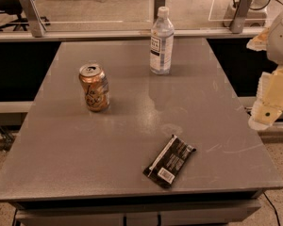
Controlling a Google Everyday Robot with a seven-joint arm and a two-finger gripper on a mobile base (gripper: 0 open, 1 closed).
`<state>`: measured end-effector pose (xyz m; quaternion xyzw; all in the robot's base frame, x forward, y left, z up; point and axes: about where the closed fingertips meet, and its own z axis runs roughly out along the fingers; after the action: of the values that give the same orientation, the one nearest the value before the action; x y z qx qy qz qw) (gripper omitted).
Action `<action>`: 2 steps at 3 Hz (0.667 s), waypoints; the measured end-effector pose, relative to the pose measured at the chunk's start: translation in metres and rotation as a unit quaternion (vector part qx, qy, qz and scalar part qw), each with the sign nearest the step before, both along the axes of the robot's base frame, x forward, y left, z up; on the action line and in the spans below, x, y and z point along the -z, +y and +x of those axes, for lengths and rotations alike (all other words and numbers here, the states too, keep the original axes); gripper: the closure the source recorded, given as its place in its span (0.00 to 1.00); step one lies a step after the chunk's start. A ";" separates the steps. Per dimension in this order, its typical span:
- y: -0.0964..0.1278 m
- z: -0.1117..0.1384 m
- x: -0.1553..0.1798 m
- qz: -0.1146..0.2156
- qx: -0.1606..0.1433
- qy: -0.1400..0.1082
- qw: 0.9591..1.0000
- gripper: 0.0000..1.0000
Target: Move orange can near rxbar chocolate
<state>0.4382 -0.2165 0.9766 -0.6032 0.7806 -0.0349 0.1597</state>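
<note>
The orange can (94, 87) stands upright on the left middle of the grey table (132, 140), silver top and pull tab up. The rxbar chocolate (170, 161) lies flat near the front right of the table, black wrapper with a white stripe and barcode patch. The can is well apart from the bar, up and to its left. My gripper (269, 102) is at the right edge of the view, beyond the table's right side, away from both objects and holding nothing that I can see.
A clear water bottle (161, 41) with a white cap stands upright at the back middle of the table. A glass partition with metal brackets (30, 13) runs behind the table. The floor lies below the table's front and right edges.
</note>
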 end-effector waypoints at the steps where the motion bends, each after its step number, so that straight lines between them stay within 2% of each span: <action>1: 0.000 0.000 0.000 0.000 0.000 0.000 1.000 0.00; 2: 0.028 0.015 -0.004 -0.022 -0.055 -0.015 0.998 0.00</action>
<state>0.4533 -0.1888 0.9805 -0.6479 0.7430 -0.0519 0.1597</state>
